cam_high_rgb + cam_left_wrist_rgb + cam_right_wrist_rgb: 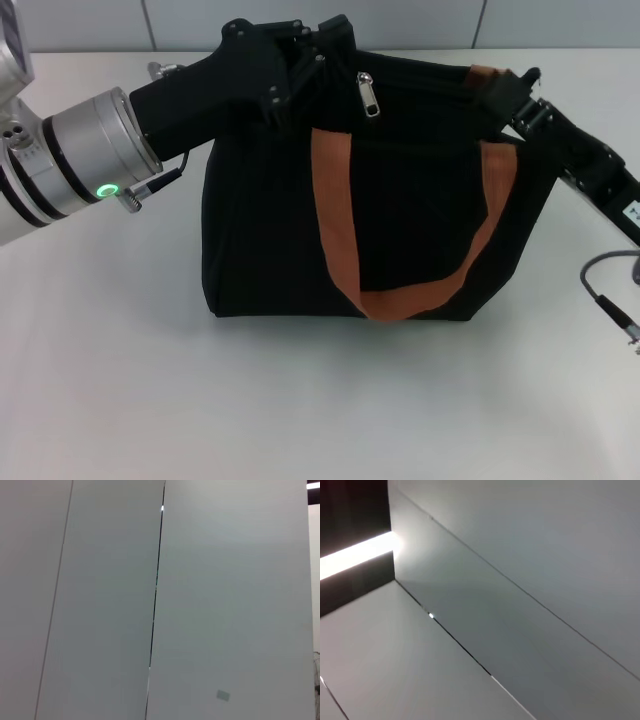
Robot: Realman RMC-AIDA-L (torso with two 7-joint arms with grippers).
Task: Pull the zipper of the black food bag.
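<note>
The black food bag (270, 230) stands upright mid-table in the head view, its orange-brown strap handle (400, 290) hanging down the front. The silver zipper (369, 96) sits on the upper edge, a little right of the bag's middle, pull tab dangling. My left gripper (305, 48) reaches in from the left and rests at the bag's top left corner, to the left of the zipper. My right gripper (508, 88) is against the bag's top right corner, beside a strap end. Both merge with the black fabric. Neither wrist view shows the bag or a gripper.
The bag rests on a white table (300, 400). A grey cable (610, 295) from the right arm loops over the table at the right edge. Grey wall panels (225, 605) fill the left wrist view. The right wrist view shows similar panels (520, 555).
</note>
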